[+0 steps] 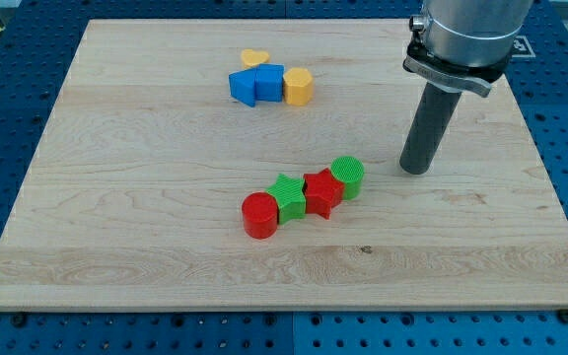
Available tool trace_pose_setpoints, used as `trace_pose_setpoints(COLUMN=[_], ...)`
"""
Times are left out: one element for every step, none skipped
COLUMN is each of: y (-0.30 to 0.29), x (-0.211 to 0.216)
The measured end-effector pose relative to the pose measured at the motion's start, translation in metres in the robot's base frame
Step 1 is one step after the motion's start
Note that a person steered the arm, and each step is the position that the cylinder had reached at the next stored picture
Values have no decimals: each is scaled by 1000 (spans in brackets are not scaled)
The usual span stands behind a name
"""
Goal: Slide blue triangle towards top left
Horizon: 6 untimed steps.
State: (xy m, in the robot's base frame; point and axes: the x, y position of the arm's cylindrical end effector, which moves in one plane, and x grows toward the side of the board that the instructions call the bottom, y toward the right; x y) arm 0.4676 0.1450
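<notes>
The blue triangle (243, 87) lies near the board's top centre. It touches a blue cube (269, 79) on its right. A yellow heart (255, 59) sits just above the two and a yellow hexagon block (298, 86) touches the cube's right side. My tip (417, 169) rests on the board at the view's right, far to the right of and below the blue triangle. It touches no block.
A diagonal row lies mid-board: red cylinder (260, 215), green star (287, 195), red star (322, 192), green cylinder (347, 177). The green cylinder is left of my tip. The wooden board (116, 197) sits on a blue perforated table.
</notes>
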Motion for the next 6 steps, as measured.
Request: trace_pose_setpoints(y=[0, 0, 1, -3, -26, -56], x=[0, 0, -1, -2, -31, -45])
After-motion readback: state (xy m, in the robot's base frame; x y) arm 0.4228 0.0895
